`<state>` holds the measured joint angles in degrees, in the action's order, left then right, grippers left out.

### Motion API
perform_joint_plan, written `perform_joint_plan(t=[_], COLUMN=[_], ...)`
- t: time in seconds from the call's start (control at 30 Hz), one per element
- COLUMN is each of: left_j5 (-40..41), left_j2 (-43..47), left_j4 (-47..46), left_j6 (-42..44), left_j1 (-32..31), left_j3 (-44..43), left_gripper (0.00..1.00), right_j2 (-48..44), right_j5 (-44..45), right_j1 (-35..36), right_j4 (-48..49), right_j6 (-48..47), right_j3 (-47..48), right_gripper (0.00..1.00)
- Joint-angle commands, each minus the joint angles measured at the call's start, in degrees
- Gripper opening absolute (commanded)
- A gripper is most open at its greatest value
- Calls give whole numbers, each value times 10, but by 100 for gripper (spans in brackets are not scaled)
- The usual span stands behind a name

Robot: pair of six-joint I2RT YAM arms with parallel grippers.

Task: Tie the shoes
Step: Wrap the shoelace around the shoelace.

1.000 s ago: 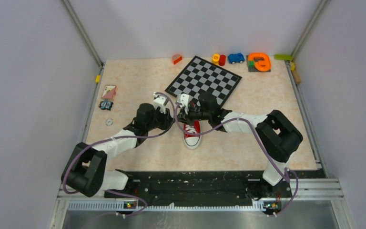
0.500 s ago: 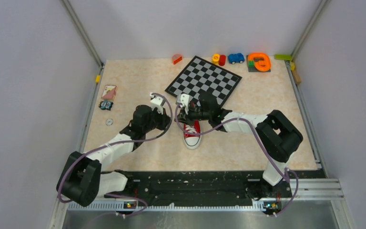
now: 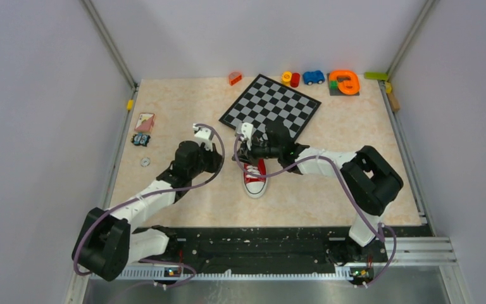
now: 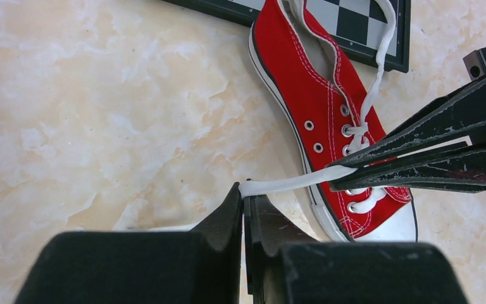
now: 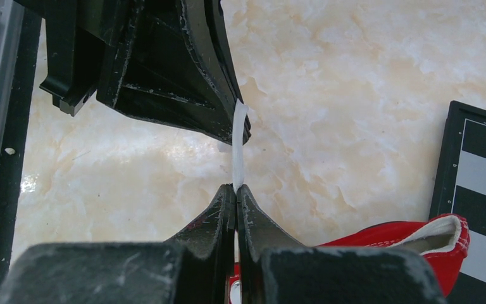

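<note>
My left fingers (image 4: pixel 230 206) and right fingers (image 5: pixel 223 206) each pinched the same lace (image 4: pixel 291 183), taut between them, presumably to cinch the shoe (image 4: pixel 297 79).

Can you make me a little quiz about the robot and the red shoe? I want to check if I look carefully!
1. True or false: the shoe is blue.
2. What do the left end effector and the right end effector both pinch? A the lace; B the chessboard; C the toy car.
3. How many shoes are on the table?
Key: 1 false, it is red. 2 A. 3 one.
</note>
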<state>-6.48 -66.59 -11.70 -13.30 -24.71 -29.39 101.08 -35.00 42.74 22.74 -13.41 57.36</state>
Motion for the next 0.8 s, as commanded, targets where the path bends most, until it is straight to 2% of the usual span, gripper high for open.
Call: perform_joint_plan(t=[0.0, 0.17, 0.23, 0.33, 0.5, 0.63, 0.7, 0.77], left_j5=[13, -2, -12, -22, -59, -82, -89, -99], left_j2=[14, 28, 41, 57, 59, 49, 42, 34], left_j4=[-7, -7, -8, -9, 8, -12, -34, -60], left_j6=[-10, -19, -28, -47, -64, -77, -78, -82], left_j1=[6, 6, 7, 9, 12, 12, 12, 12], left_j3=[0, -4, -7, -16, -42, -45, -41, -38], left_gripper=[5, 0, 0, 0, 0, 0, 0, 0], right_j2=[-33, -31, -29, -29, -62, -105, -120, -135], right_j5=[-30, -27, -25, -24, -15, 1, 20, 36], right_j1=[-3, -4, -4, -4, -10, -45, -66, -69], right_j4=[28, 19, 10, 1, 31, 60, 47, 20], right_j6=[6, 3, 2, 2, 28, 119, 191, 218], right_j3=[4, 5, 7, 7, -21, -52, -56, -60], right_gripper=[0, 0, 9, 29, 42, 48, 48, 48])
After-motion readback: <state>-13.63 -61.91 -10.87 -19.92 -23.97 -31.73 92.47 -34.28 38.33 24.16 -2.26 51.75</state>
